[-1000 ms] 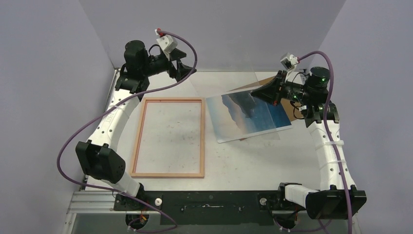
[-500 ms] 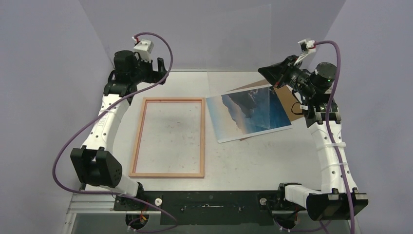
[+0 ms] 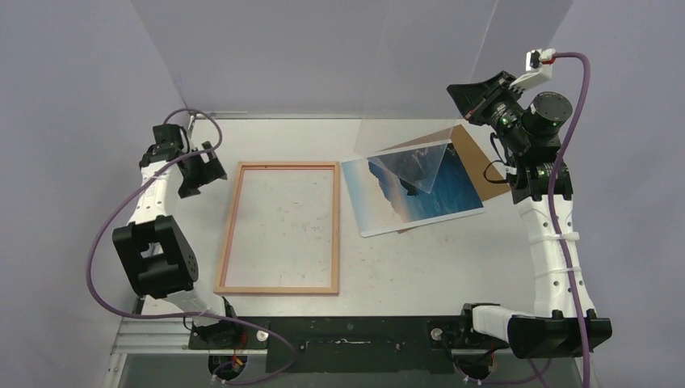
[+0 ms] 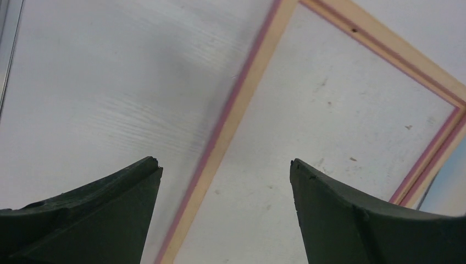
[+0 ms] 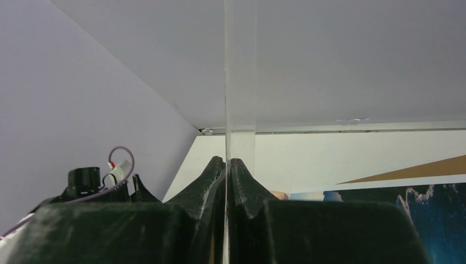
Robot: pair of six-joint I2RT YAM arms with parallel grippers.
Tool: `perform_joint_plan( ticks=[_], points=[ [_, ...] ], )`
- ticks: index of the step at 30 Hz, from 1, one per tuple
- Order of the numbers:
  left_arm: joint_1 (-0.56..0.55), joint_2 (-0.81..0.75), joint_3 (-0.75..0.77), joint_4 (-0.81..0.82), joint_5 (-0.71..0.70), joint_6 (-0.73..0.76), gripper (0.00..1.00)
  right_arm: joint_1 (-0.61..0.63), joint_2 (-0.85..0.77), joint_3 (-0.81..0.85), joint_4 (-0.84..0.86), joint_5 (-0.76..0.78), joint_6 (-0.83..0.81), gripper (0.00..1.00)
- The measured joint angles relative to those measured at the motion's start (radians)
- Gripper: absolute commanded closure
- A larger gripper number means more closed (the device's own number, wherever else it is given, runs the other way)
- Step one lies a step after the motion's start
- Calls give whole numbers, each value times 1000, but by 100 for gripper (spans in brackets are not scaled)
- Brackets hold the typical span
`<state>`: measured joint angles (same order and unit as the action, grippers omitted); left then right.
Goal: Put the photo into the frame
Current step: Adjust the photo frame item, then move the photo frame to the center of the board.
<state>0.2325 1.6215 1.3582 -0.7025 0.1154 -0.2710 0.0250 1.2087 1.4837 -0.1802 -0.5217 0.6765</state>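
Status: right gripper [image 5: 226,163] clamped on clear sheet [image 3: 420,81], held up over photo [image 3: 380,204]; left gripper [image 4: 224,164] spread apart beside frame [image 3: 279,288]

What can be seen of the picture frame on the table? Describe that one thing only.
The frame is a large, thin-edged rectangle lying flat on the table, long sides running away from the arms. Its upward face looks like light tan wood, with a pink strip along the rails. It is empty: bare tabletop shows through. The photo lies just right of it, apart. The open left gripper hangs beside its left rail, seemingly not touching.
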Motion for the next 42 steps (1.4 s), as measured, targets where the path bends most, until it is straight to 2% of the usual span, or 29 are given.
perform_joint_plan(
  ticks=[4, 10, 14, 21, 24, 28, 36, 42],
  points=[
    [51, 60, -38, -27, -2, -33, 23, 6, 14, 10, -15, 24, 47, 100],
    [30, 132, -67, -12, 52, -37, 30, 10, 62, 43, -78, 62, 126, 100],
    [29, 158, -96, 5, 76, -36, 41, 10, 86, 63, -111, 69, 164, 100],
    [1, 239, -96, 11, 46, -9, 50, 10, 100, 63, -120, 66, 206, 100],
    [-35, 254, -94, 10, 28, 0, 59, 10, 100, 63, -121, 60, 215, 100],
    [-76, 276, -80, 10, 12, 5, 63, 10, 100, 63, -121, 50, 224, 100],
    [-97, 290, -71, 10, 21, -21, 64, 15, 101, 63, -132, 35, 226, 100],
    [-112, 290, -69, 11, 56, -105, 69, 23, 109, 63, -138, 20, 227, 100]
  ],
)
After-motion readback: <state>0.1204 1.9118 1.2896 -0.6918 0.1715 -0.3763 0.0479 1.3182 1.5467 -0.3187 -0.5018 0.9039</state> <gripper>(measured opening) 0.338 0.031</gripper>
